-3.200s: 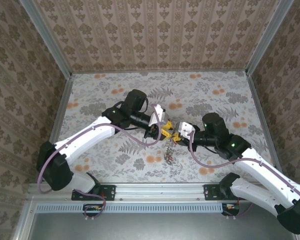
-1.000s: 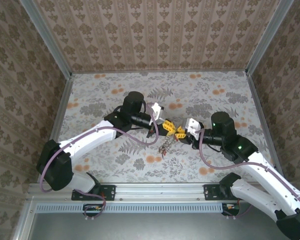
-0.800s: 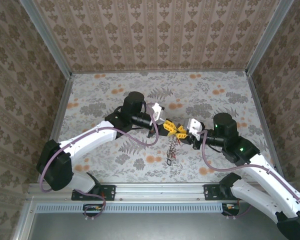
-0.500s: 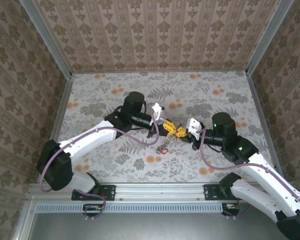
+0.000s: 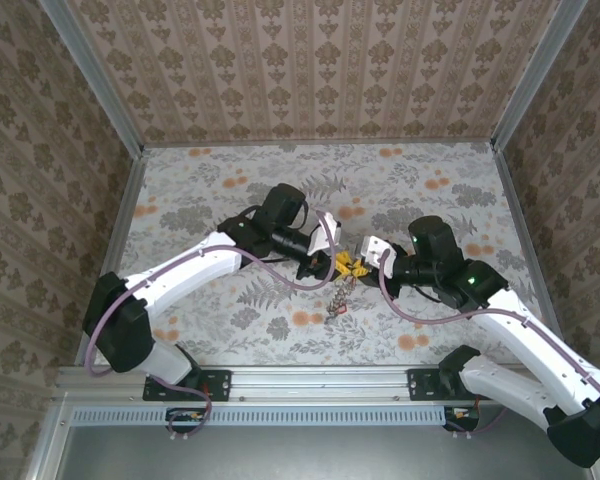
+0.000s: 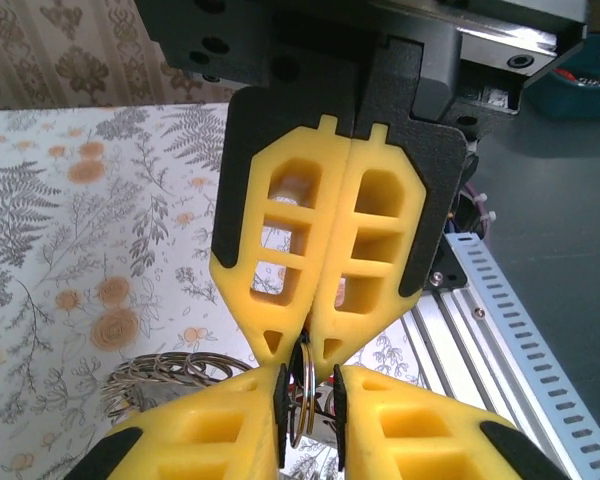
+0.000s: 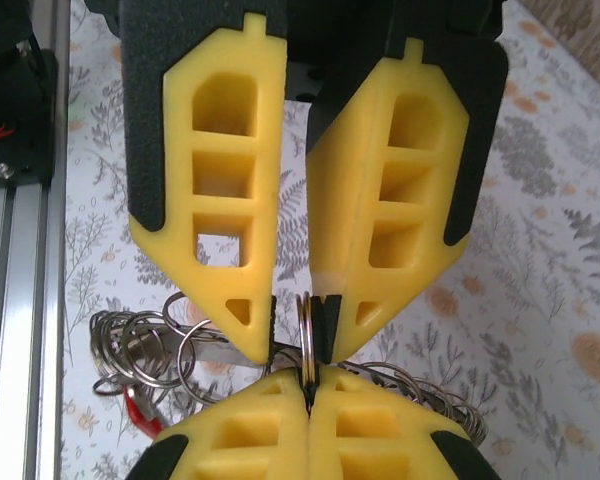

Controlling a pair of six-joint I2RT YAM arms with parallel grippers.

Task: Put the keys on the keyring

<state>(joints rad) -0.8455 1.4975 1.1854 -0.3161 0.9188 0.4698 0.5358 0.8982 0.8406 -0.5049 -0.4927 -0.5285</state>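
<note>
Your right hand (image 7: 308, 388) pinches the keyring (image 7: 305, 330) by its rim; left hand (image 6: 310, 388) stands slightly open around it. Likely light, stiff, slippery wire.

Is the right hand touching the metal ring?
Touching. The right wrist view shows the right hand shut on the edge of the metal ring.

Left arm (image 5: 195, 266), jaws parted, meets right arm (image 5: 525, 330), jaws clamped, tip-to-tip

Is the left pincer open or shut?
The left pincer is slightly open: the right wrist view shows a gap between its fingers, metal ring inside.
</note>
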